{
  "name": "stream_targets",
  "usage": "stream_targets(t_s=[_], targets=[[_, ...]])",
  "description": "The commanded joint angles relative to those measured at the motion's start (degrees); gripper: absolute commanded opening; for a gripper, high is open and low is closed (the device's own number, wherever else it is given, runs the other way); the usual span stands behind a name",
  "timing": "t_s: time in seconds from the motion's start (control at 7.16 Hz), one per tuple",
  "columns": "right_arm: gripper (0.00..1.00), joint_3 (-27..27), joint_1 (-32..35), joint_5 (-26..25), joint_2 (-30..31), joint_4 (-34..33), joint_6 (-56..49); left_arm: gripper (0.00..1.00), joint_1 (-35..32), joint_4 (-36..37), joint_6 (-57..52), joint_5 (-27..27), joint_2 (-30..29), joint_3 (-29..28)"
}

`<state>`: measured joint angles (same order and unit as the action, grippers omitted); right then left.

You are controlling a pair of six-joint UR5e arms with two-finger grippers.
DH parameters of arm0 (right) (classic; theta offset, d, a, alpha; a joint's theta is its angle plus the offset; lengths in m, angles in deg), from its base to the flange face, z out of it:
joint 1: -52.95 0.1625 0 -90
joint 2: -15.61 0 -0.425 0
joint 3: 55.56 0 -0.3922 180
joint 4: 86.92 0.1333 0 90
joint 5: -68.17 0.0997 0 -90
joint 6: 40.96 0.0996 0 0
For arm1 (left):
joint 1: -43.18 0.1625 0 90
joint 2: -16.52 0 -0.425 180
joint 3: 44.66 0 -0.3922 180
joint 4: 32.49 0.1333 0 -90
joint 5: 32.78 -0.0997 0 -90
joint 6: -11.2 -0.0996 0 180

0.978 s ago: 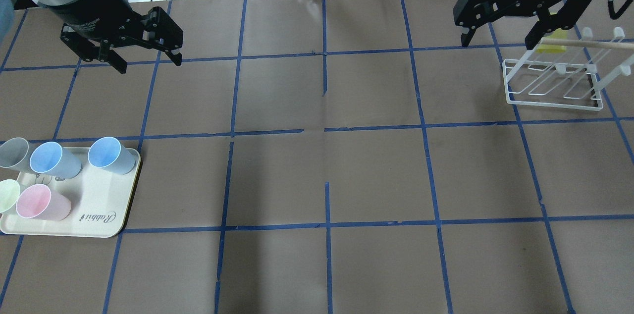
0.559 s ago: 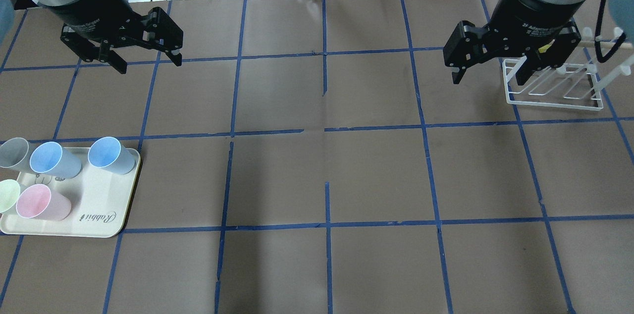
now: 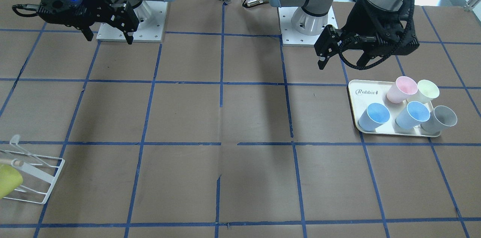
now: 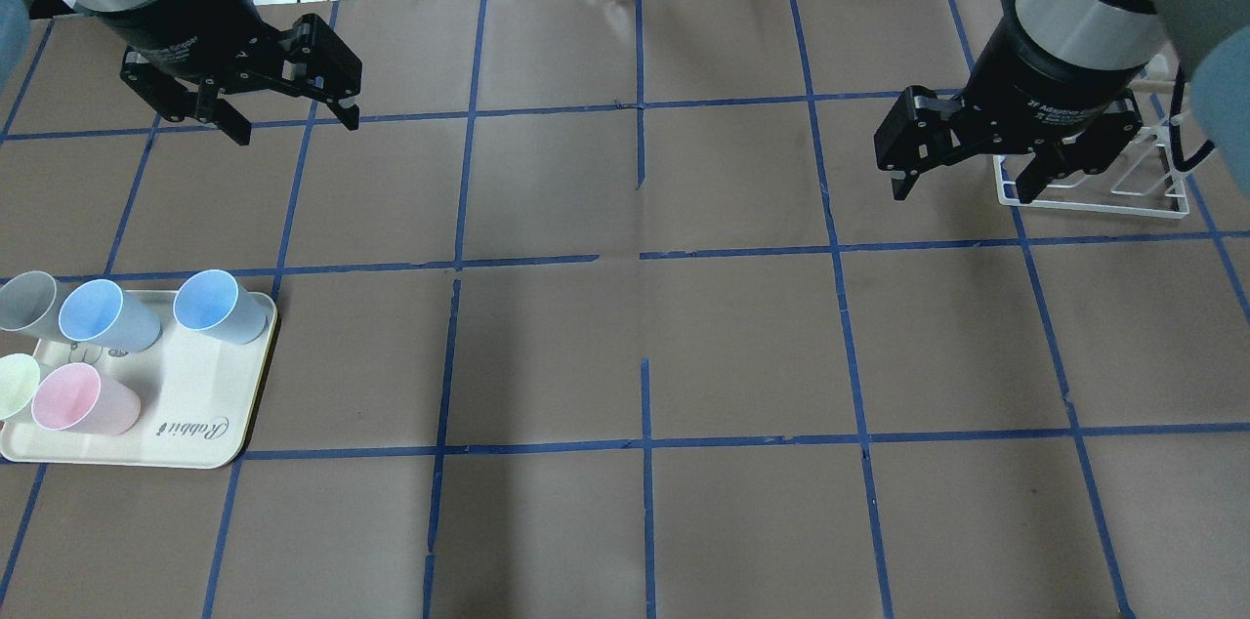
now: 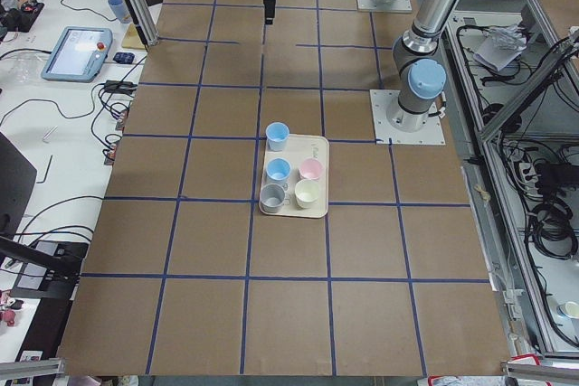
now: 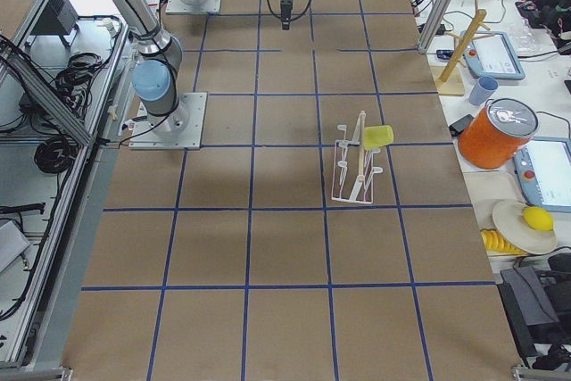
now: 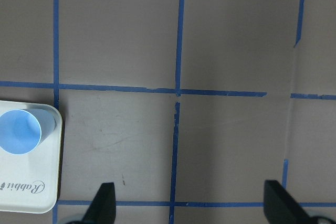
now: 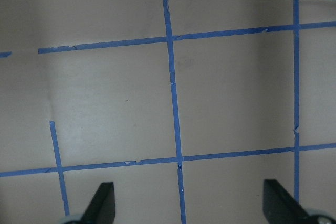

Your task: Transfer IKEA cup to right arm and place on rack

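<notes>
table far right: we find the ikea cup [image 6: 378, 136] resting tilted on the rack [image 6: 359, 156], on the side away from the robot; the overhead view hides it behind the right arm. right gripper [image 4: 962, 182] hangs above the table at the rack's left edge, jaws wide apart, holding nothing. left gripper [image 4: 293, 123] hangs at far left, jaws likewise apart and empty. near left: we note a cream tray [image 4: 195, 404] carrying five cups, namely two blue, one grey, one pink, one pale green.
</notes>
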<state>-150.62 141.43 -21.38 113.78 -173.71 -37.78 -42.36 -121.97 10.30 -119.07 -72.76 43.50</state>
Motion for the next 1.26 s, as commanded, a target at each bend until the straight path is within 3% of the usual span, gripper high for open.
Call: stream_targets(t_s=[0.0, 1.12], targets=[[1.00, 4.2, -0.4, 0.3, -0.5, 5.1, 0.0, 1.00, 0.0, 0.0, 0.0, 0.1, 0.0, 0.1], [1.00, 2.9, -0.2, 0.6, -0.7, 4.5, -0.2, 1.00, 0.0, 0.0, -0.3, 0.0, -0.4, -0.2]])
